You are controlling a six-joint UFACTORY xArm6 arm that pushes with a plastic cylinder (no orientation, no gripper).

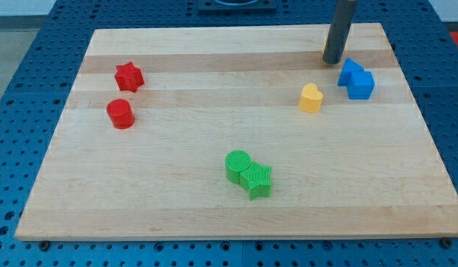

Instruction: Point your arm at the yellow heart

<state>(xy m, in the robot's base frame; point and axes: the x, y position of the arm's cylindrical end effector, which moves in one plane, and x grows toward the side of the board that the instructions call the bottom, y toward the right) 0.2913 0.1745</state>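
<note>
The yellow heart [310, 98] lies on the wooden board at the view's right, a little above the middle. My tip [332, 59] rests on the board near the view's top right, above and slightly right of the yellow heart, with a gap between them. Two blue blocks [356, 78] sit touching each other just right of the tip and of the heart.
A red star [129, 76] and a red cylinder [120, 113] lie at the view's left. A green cylinder [238, 165] and a green star [256, 180] touch each other at the lower middle. The board's edge [229, 236] runs along the view's bottom.
</note>
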